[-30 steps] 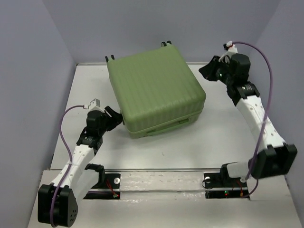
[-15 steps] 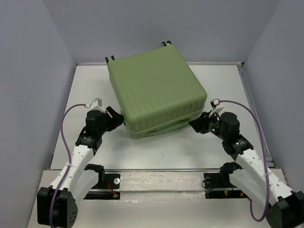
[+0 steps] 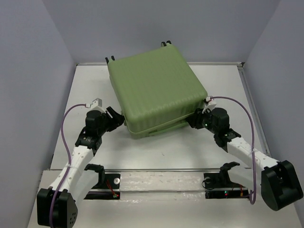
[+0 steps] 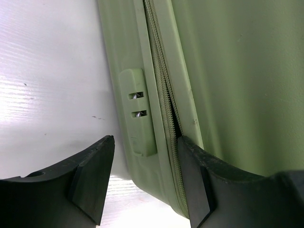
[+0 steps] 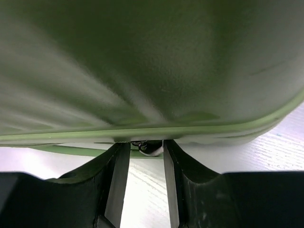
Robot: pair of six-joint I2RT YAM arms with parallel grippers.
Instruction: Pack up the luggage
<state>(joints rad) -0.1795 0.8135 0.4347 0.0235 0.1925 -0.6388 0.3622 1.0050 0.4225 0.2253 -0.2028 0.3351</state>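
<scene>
From above: the luggage [image 3: 154, 90] lies shut, ribbed shell up, mid-table [image 3: 156, 152], its wheels [image 3: 165, 43] at the far edge. The left gripper [image 3: 115, 118] sits at its near-left corner and the right gripper [image 3: 194, 121] at its near-right corner.

Left wrist: jaws wide apart, holding nothing. They straddle the suitcase's side, with the zip [image 4: 164, 95] and a small lock block [image 4: 138, 111] between them.

Right wrist: jaws down to a slim gap under the shell's rim. A small dark-and-pale bit [image 5: 146, 146] sits at the tips, too blurred to tell if it's pinched.

Blurry luggage [image 5: 156, 61], rt wrist view.
</scene>
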